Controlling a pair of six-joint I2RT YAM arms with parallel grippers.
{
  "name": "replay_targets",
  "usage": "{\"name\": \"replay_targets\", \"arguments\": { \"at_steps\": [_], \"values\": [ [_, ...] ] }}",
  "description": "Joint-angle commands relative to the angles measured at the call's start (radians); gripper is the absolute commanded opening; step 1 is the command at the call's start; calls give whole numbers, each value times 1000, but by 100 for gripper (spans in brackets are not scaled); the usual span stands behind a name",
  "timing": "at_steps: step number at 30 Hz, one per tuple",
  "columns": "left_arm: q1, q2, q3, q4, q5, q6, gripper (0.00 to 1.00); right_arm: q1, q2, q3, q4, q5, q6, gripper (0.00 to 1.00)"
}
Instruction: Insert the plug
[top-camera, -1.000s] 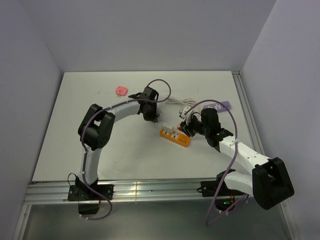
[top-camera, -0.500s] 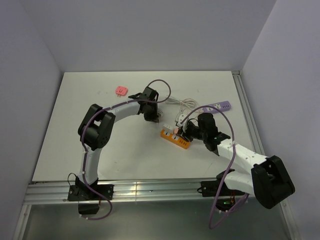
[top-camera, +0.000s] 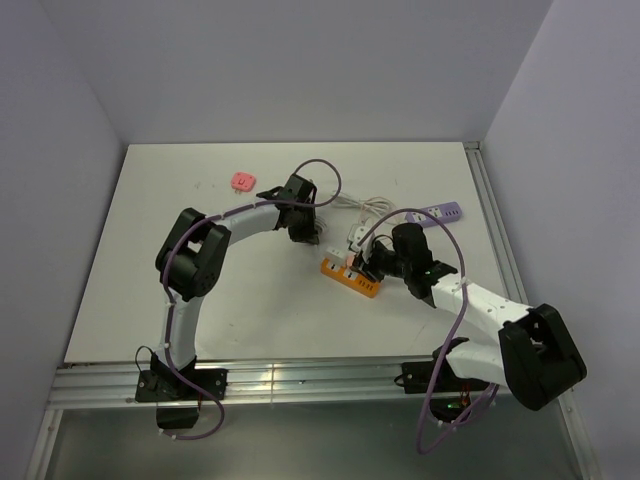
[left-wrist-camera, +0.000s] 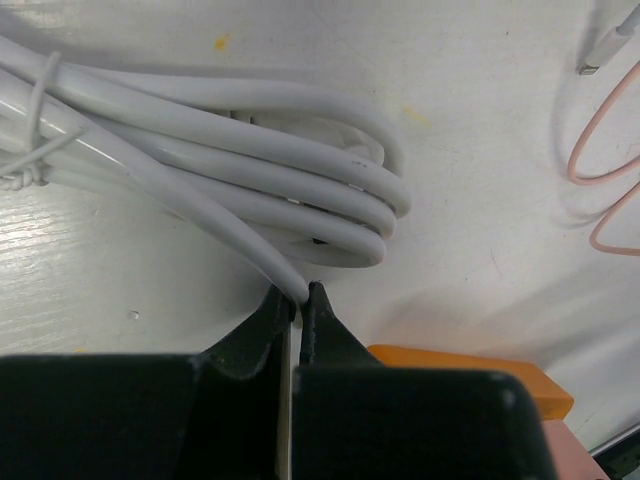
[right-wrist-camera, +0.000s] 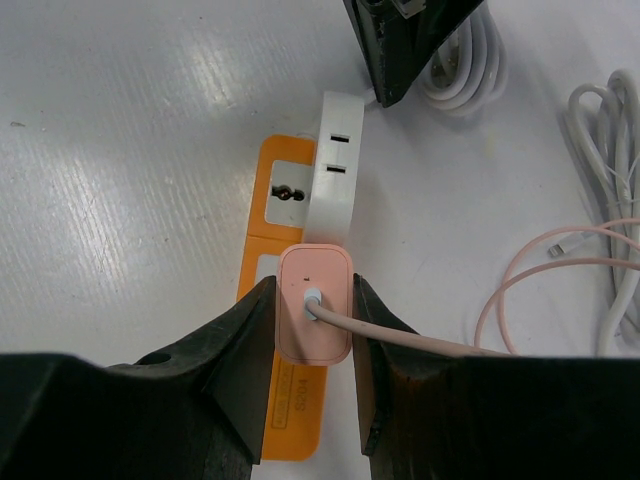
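An orange power strip (right-wrist-camera: 270, 290) lies mid-table, also in the top view (top-camera: 349, 276). My right gripper (right-wrist-camera: 313, 325) is shut on a pink plug (right-wrist-camera: 314, 316) with a pink cord, held over the strip's white socket block (right-wrist-camera: 335, 180). Whether its prongs are in a socket is hidden. In the top view the right gripper (top-camera: 371, 262) sits at the strip's right end. My left gripper (left-wrist-camera: 295, 300) is shut on a white cable (left-wrist-camera: 240, 170) of a coiled bundle, just behind the strip (left-wrist-camera: 470, 370); in the top view it is beside the strip's far side (top-camera: 305, 232).
A second pink plug (top-camera: 242, 180) lies at the back left. A purple power strip (top-camera: 437, 212) and white cable coils (top-camera: 370, 208) lie at the back right. A loose pink cord loops on the table (right-wrist-camera: 560, 270). A metal rail runs along the right edge.
My right gripper has moved slightly left and toward the front, still holding the pink plug at the orange strip's right end. The left arm has not moved.
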Motion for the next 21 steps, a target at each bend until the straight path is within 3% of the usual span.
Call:
{"name": "replay_targets", "arguments": {
  "at_steps": [1, 10, 17, 21],
  "values": [
    [-8, -18, -32, 25, 26, -19, 0, 7, 19, 32, 5, 10, -2, 0],
    [-21, -20, -49, 27, 10, -26, 0, 4, -42, 52, -25, 38, 91, 0],
    [-11, -23, -40, -7, 4, 6, 0, 5, -175, 72, -85, 95, 287, 0],
    [-5, -15, -20, -27, 10, 23, 0, 5, -225, 27, -7, 83, 449, 0]
  ]
}}
